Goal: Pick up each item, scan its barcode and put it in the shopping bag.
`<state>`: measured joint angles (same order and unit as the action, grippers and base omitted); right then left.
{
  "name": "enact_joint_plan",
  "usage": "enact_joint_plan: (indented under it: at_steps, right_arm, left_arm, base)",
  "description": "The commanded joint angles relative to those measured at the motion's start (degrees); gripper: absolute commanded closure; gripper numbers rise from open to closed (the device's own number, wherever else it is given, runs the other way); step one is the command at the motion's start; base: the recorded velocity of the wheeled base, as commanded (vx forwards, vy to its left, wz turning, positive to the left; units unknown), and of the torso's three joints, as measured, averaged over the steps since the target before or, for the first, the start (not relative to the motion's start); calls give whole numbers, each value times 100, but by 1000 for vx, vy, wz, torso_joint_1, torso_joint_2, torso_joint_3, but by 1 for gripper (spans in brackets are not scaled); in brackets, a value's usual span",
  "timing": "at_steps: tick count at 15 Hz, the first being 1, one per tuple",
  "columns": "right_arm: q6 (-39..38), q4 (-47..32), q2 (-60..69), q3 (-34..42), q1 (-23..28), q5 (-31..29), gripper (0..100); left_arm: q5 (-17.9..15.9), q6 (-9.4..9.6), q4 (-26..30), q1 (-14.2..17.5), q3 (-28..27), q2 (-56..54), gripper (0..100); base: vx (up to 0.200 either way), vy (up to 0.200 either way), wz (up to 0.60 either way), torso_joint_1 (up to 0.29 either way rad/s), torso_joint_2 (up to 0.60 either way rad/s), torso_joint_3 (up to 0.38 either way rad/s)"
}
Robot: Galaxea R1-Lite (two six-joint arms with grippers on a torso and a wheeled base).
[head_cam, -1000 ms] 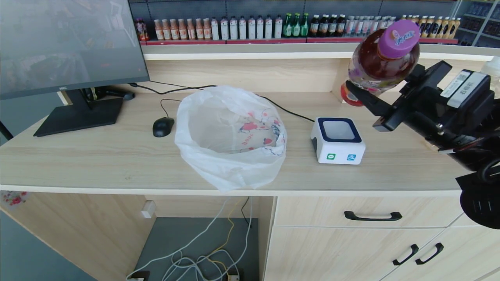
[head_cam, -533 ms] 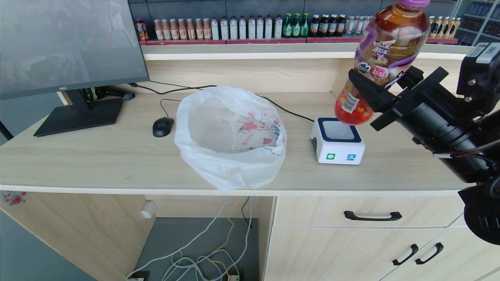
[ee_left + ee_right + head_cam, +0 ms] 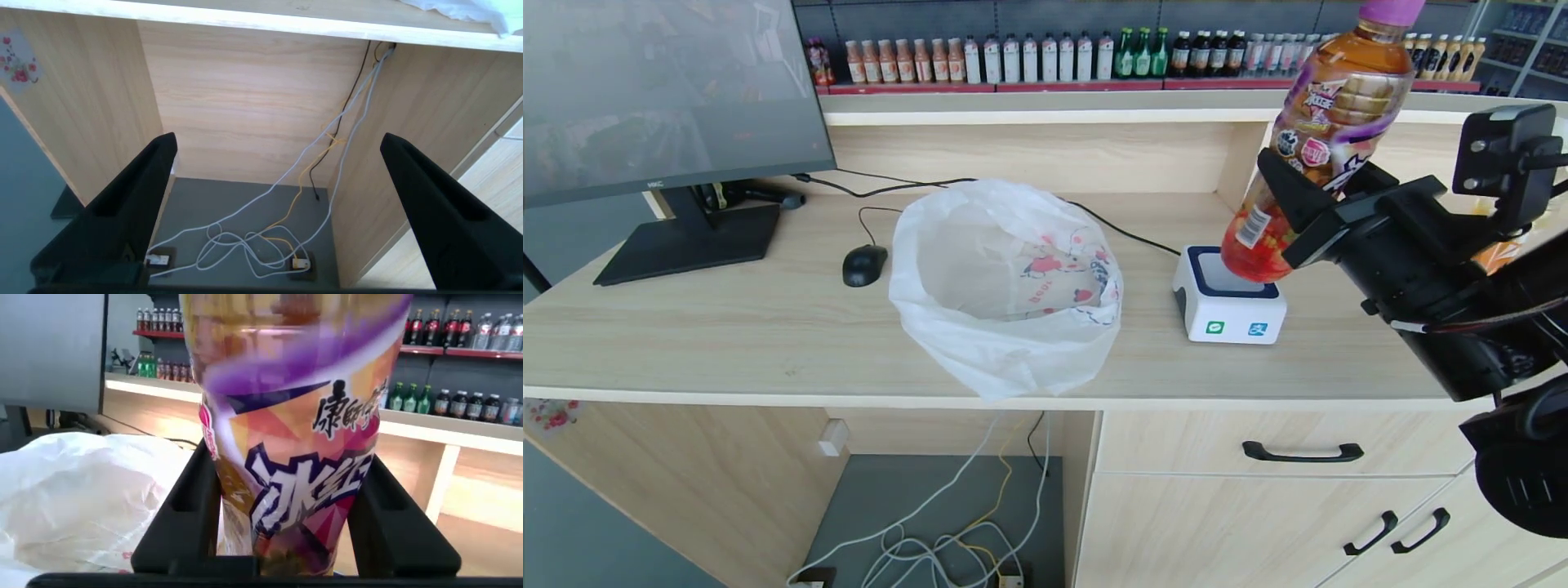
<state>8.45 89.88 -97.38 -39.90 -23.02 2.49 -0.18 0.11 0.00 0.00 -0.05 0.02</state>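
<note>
A light wood counter carries a monitor, a mouse, an open white shopping bag and a small white scanner. Stocked shelves line the rear wall. In the head view, the right gripper holds a tilted bottle, cap up, with its base over the scanner's top, near the bag. In the right wrist view, both fingers press against the bottle's label. In the left wrist view, the left gripper sits below the counter, its fingers wide apart, above cables on the floor.

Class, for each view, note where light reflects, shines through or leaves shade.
Head view: the dark monitor mirrors the shop, and the scanner has a pale sheen on its window. Left wrist view: the open left hand looks dark against the lit wood panel. Right wrist view: light glows through the bottle held in the right hand.
</note>
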Motion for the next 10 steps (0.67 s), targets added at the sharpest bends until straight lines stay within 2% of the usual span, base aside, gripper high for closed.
enact_joint_plan:
  at_steps: [1, 5, 9, 10]
  right_arm:
    - [-54, 12, -27, 52, -63, 6, 100]
    - [-476, 12, -123, 140, 69, -196, 100]
    - [-528, 12, -132, 193, 52, -345, 100]
    - [-528, 12, -115, 202, 52, -345, 100]
  left_arm:
    - [1, -2, 0, 0, -4, -2, 0]
    - [1, -11, 0, 0, 5, -2, 0]
    - [1, -11, 0, 0, -4, -2, 0]
    - [1, -20, 0, 0, -4, -2, 0]
  base:
    - [0, 0, 0, 0, 0, 0]
    - [0, 0, 0, 0, 0, 0]
    - [0, 0, 0, 0, 0, 0]
    - [0, 200, 0, 7, 2, -2]
